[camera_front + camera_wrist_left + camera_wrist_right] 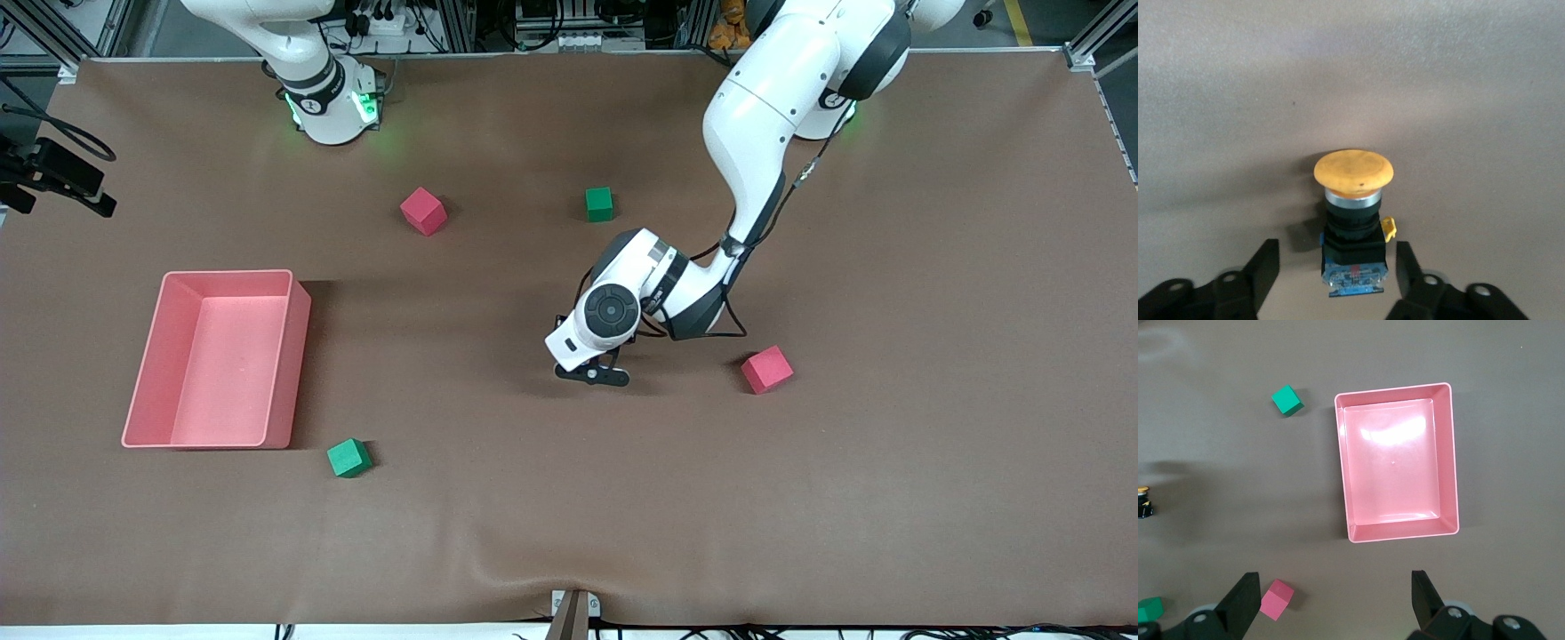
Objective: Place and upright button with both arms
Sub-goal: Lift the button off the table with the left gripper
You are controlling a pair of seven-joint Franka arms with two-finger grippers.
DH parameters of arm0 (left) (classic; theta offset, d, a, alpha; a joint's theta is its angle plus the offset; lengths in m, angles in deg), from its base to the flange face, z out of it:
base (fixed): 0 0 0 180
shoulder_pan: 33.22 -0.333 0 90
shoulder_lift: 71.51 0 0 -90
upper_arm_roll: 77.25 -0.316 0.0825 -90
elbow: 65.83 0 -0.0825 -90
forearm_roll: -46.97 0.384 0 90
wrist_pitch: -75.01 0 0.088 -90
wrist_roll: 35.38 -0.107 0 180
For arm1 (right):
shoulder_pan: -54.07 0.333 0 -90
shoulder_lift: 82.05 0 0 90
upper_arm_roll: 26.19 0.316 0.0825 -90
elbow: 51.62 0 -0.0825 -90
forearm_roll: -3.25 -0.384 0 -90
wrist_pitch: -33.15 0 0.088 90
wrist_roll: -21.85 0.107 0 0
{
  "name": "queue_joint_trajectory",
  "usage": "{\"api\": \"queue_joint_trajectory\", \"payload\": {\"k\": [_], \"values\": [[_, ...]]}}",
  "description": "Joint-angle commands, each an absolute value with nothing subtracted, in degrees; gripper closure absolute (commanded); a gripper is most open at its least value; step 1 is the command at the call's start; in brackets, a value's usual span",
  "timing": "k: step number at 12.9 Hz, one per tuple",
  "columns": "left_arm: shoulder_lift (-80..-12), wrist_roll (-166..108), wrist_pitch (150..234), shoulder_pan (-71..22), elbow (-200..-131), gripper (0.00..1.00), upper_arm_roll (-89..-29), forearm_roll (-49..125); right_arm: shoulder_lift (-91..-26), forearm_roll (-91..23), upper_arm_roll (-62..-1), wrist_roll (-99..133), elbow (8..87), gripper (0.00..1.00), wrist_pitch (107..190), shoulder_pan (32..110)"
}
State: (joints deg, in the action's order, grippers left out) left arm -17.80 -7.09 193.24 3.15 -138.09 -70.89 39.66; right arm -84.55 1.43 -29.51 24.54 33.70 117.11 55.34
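Nearest the front camera's edge of the bench, a green cube sits by the corner of the pink tray, which lies toward the right arm's end. Mid-bench, the left gripper is low over the cloth, fingers spread, not touching anything. The button lies on its side between them (orange cap pointing away from the wrist). A pink cube sits beside it toward the left arm's end. Farther off are a second pink cube and a second green cube. The right gripper waits high over the tray end, fingers apart, empty.
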Motion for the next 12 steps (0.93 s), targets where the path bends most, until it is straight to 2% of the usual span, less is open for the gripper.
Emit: {"api": "queue_joint_trajectory", "payload": {"k": [1,2,3,4,6,7,12], "values": [[-16.84,-7.78,193.66,3.87,-136.32,0.33,-71.54,38.79,-85.12,1.67,-30.14,23.78,33.54,0.0,116.04,56.26],[-16.93,-7.78,193.66,3.87,-136.41,0.34,-71.54,38.79,-85.12,1.67,-30.23,23.78,33.54,0.0,115.95,56.26],[-16.93,-7.78,193.66,3.87,-136.41,0.45,-71.72,38.79,-85.12,1.67,-30.23,23.78,33.54,0.0,115.95,56.35],[-16.93,-7.78,193.66,3.87,-136.41,0.64,-71.72,38.79,-85.12,1.67,-30.23,23.78,33.54,0.0,115.95,56.35],[-17.37,-6.91,193.58,4.05,-136.85,0.93,-71.54,38.71,-85.21,1.67,-30.23,23.78,33.54,0.0,115.86,56.26],[-17.72,-6.56,193.32,4.31,-136.94,1.0,-71.54,38.62,-85.13,1.67,-30.23,23.78,33.54,0.0,115.86,56.26],[-20.96,3.37,193.31,7.39,-136.85,1.0,-72.07,39.58,-85.12,1.67,-30.23,23.78,33.63,0.0,115.77,56.26]]}}
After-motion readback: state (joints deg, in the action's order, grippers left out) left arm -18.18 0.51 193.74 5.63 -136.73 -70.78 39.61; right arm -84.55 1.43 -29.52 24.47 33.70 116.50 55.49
